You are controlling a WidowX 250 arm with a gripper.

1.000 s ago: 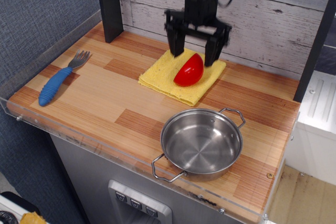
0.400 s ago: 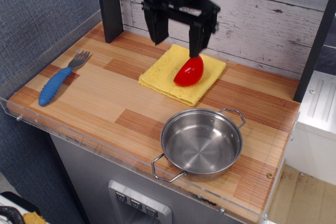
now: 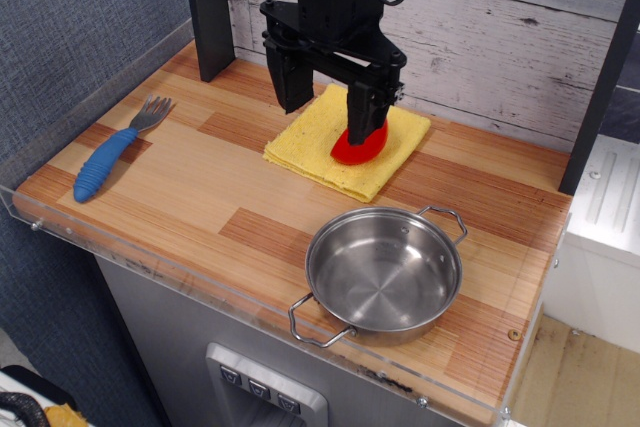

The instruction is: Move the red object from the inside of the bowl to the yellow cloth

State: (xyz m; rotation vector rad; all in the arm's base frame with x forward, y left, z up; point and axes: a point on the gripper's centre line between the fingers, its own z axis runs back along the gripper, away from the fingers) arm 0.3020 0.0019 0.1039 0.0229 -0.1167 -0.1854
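at the near edge of the wooden counter (image 3: 200, 187), the bowl (image 3: 383, 269) sits with nothing inside it, a shallow steel pan whose two wire handles point toward the front left and the back right. to the far left, well apart from the pan, a blue-handled fork (image 3: 113, 151) lies on the boards with its tines toward the back. beyond the pan, the yellow cloth (image 3: 315, 139) lies flat near the rear of the counter, and the red object (image 3: 362, 141) rests on it, toward the cloth's right half. the black gripper (image 3: 328, 105) hangs over the cloth with its jaws spread wide and holding nothing; one finger stands in front of the red piece and hides part of it, while the other comes down over the cloth's left edge. whether that nearer finger touches the red piece cannot be told. behind, a whitewashed plank wall (image 3: 500, 27) closes the scene.
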